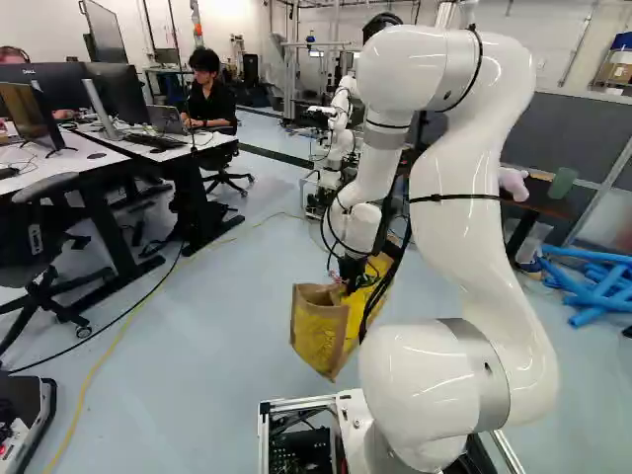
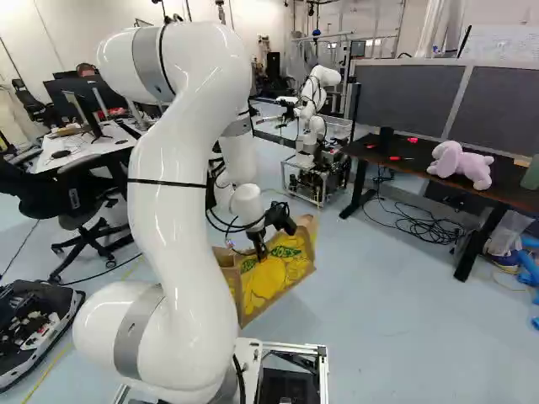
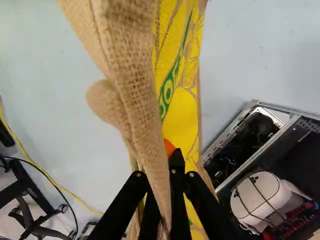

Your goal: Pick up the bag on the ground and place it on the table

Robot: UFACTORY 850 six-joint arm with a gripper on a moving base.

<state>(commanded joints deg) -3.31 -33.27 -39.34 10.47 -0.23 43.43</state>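
Across the right base view, you have a chair (image 2: 93,202) at the left, then your arm (image 2: 189,227). Next comes the bag (image 2: 285,273), tilted below your fingers (image 2: 260,250), which are closed on its cloth. Beyond it, slightly right, stands another robot (image 2: 313,91). Farther right, you see a plush toy (image 2: 459,162) on the dark tabletop (image 2: 505,180), well apart from the bag.

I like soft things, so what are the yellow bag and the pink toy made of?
The bag looks like rough, matte burlap: its coarse weave shows. The toy is probably matte plush, judging by its plump, stuffed-looking shape.
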